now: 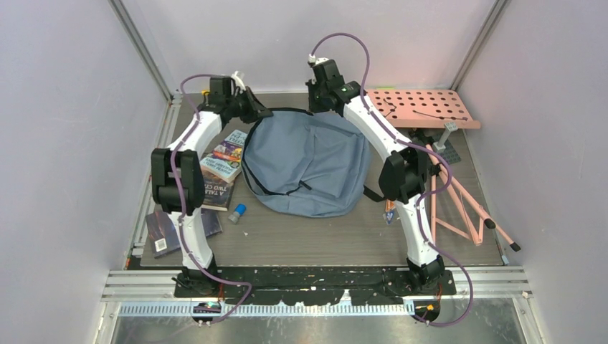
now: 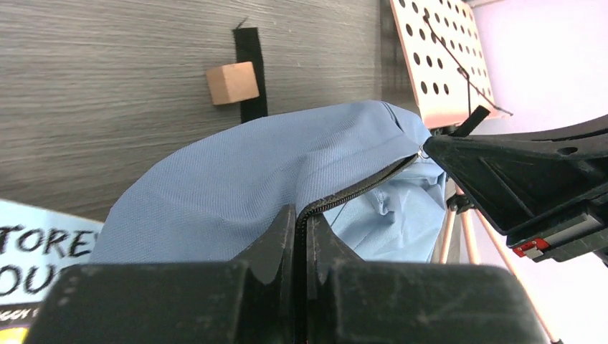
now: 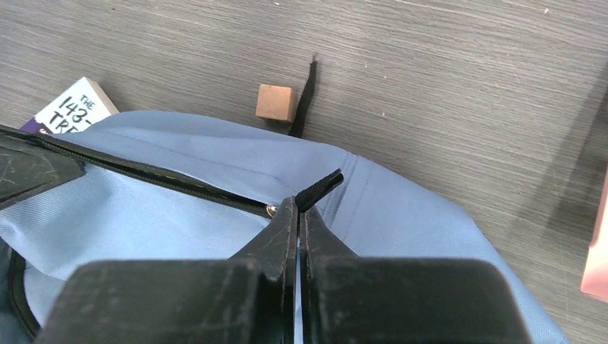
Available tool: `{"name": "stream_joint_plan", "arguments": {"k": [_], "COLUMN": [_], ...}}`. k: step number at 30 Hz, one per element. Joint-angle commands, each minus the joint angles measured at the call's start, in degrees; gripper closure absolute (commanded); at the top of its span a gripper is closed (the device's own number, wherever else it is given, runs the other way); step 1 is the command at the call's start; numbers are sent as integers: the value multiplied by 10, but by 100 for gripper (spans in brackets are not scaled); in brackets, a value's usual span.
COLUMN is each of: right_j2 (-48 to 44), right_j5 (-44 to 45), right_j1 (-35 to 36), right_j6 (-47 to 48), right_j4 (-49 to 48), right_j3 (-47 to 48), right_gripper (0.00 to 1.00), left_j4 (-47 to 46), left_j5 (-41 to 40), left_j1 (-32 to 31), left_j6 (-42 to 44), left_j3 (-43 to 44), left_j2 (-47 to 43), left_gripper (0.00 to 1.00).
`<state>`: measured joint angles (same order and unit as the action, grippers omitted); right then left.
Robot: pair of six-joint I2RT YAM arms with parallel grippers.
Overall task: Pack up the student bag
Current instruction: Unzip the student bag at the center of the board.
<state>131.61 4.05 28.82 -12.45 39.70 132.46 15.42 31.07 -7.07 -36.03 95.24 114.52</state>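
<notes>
The grey-blue student bag [image 1: 305, 168] lies flat mid-table, its top towards the back. My left gripper [image 1: 259, 112] is at the bag's back left rim. In the left wrist view it [image 2: 302, 213] is shut on the bag's black zipper edge [image 2: 358, 190], which runs between the fingers. My right gripper [image 1: 320, 107] is at the back top of the bag. In the right wrist view it [image 3: 297, 204] is shut on the black zipper pull cord [image 3: 320, 188]. Several books [image 1: 222, 163] lie left of the bag.
A small wooden cube [image 3: 276, 102] and a black strap [image 3: 305, 107] lie on the table behind the bag. A blue-capped small item [image 1: 237, 213] and a dark flat book [image 1: 168, 229] lie front left. A pink perforated music stand [image 1: 423, 107] stands at the right.
</notes>
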Motion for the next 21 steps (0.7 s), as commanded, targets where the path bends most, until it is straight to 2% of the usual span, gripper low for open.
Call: {"name": "stream_joint_plan", "arguments": {"k": [1,7,15,17,18,19,20,21], "right_j2": [-32,-27,-29,-32,-33,-36,-38,-42], "right_j5": [85,83,67,52,47,36,29,18], "right_j1": [-24,-24,-25,-24,-24,-24,-24,-24], "right_j6": [20,24,27,30,32,33,36,38], "right_j4": [33,37,38,34,33,29,27,23], "right_j3": [-2,-13,-16,-7,-3,5,8,15], "right_gripper": [100,100,99,91,76,68,56,52], "left_j4": [-77,-77,-62,-58,-53,-47,-41,-30], "left_j5": [-80,-96,-95,-84,-81,-79,-77,-78], "left_j1": [62,85,88,87,86,85,84,82], "left_j6": [-47,-39,-15,6,17,31,46,60], "left_j3": [-29,-72,-79,-72,-68,-65,-60,-54], "left_j2": [-72,-94,-97,-98,-101,-104,-108,-112], "left_gripper": [100,100,100,97,90,82,74,65]}}
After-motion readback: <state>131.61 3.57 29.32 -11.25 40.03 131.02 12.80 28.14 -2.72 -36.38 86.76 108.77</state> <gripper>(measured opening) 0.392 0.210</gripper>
